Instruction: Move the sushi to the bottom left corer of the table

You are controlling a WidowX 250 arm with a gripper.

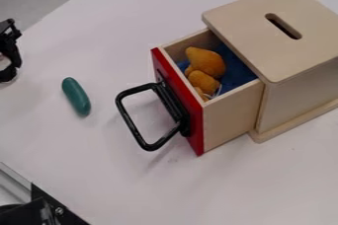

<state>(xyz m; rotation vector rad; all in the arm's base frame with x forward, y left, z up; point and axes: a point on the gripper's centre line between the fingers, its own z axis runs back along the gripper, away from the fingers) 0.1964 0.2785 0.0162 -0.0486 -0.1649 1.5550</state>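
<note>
At the left edge, in the upper half of the view, part of my black gripper (9, 51) shows, cut off by the frame and apart from everything on the table. A smooth dark green oblong piece (76, 96) lies on the white table (86, 169), between the gripper and the drawer handle. Orange-yellow soft pieces (207, 63) rest on blue cloth inside the pulled-out drawer. I cannot tell whether any of these is the sushi.
A wooden box (277, 31) with a slotted lid stands at the right. Its red-fronted drawer (177, 100) is out, and a black loop handle (127, 120) juts toward the lower left. Black hardware (46, 206) and a metal rail border the table's lower left edge.
</note>
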